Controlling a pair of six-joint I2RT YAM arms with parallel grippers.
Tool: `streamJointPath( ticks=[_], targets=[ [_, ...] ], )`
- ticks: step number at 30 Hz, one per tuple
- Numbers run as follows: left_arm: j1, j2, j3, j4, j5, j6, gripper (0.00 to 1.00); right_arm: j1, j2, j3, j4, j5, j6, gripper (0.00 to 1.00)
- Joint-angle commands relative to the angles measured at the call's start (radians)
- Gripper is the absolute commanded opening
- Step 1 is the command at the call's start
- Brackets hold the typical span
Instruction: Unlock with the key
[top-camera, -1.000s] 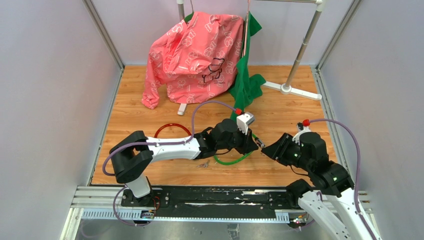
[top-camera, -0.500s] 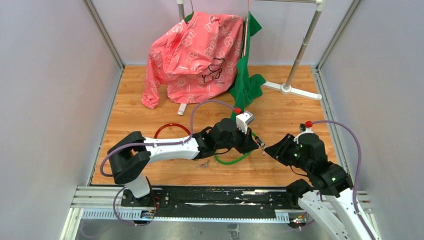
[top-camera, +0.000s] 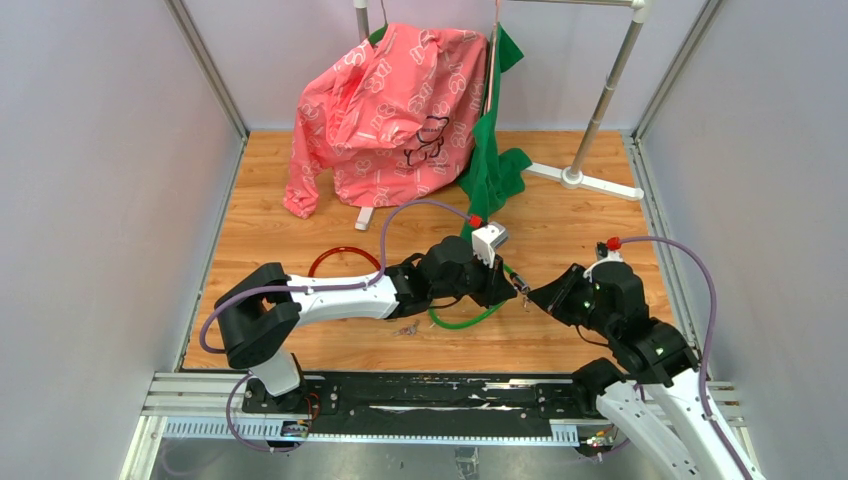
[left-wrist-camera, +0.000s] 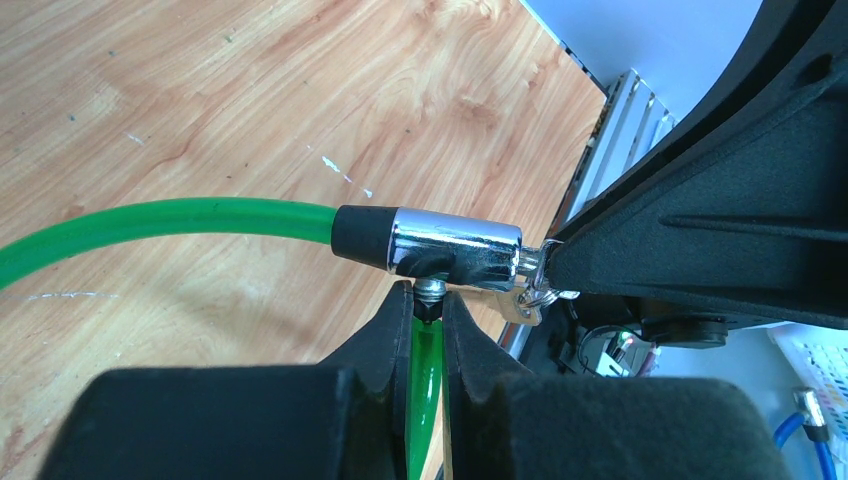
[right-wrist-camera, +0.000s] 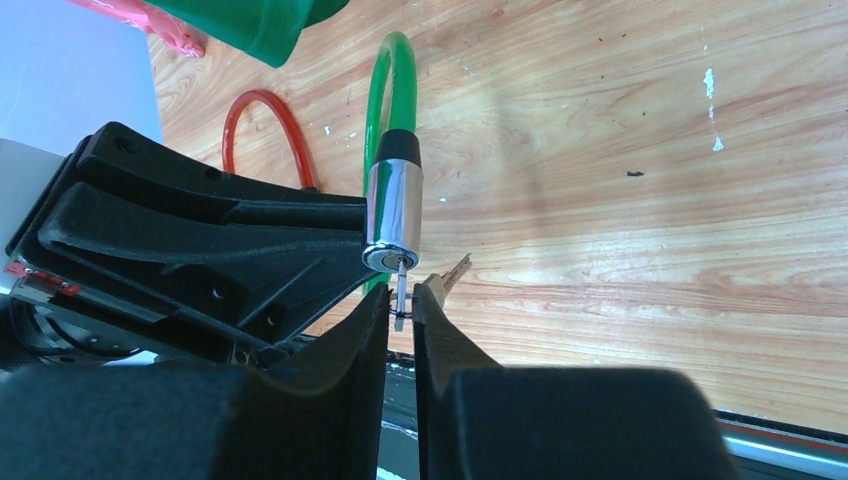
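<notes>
1. Nearest the arm bases, a small bunch of loose keys (top-camera: 405, 328) lies on the table (top-camera: 590, 215), short of the lock barrel (right-wrist-camera: 392, 215) and to its left.
2. I see the green cable (left-wrist-camera: 170, 225) curving out of the barrel's black collar and looping back along the table on the near side of the barrel.
3. The right gripper (right-wrist-camera: 402, 300) sits directly at the barrel's end face. Its fingers are pinched together on the key (right-wrist-camera: 401, 278), whose blade meets the keyhole. A second key (right-wrist-camera: 452, 270) hangs on the same ring, just beside the barrel.
4. The barrel is off the table, lying roughly level between the two grippers.
5. The left gripper (left-wrist-camera: 428, 300) is under the barrel's side. Its fingers are clamped on the green cable end where it enters the barrel.
6. A red cable (top-camera: 345, 257) lies left of the barrel, partly under the left arm.
7. Well beyond the barrel, a pink garment (top-camera: 395, 100) and a green garment (top-camera: 490, 160) hang from a rack (top-camera: 605, 90).
</notes>
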Motion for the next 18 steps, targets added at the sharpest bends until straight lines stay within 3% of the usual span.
streamJointPath(
  ticks=[1, 6, 10, 18],
  targets=[
    [-0.008, -0.037, -0.003, 0.05, 0.008, 0.016, 0.0, 0.0, 0.005, -0.025, 0.019, -0.004, 0.001, 0.16],
    [-0.008, -0.036, -0.002, 0.05, 0.011, 0.015, 0.0, 0.0, 0.004, -0.046, 0.022, -0.009, -0.006, 0.11],
    [-0.008, -0.036, -0.001, 0.049, 0.012, 0.014, 0.0, 0.0, 0.0, -0.06, 0.021, -0.023, -0.031, 0.0],
    [-0.008, -0.032, 0.034, 0.008, 0.039, -0.01, 0.0, 0.0, 0.049, -0.03, -0.037, -0.046, -0.244, 0.0]
  ],
)
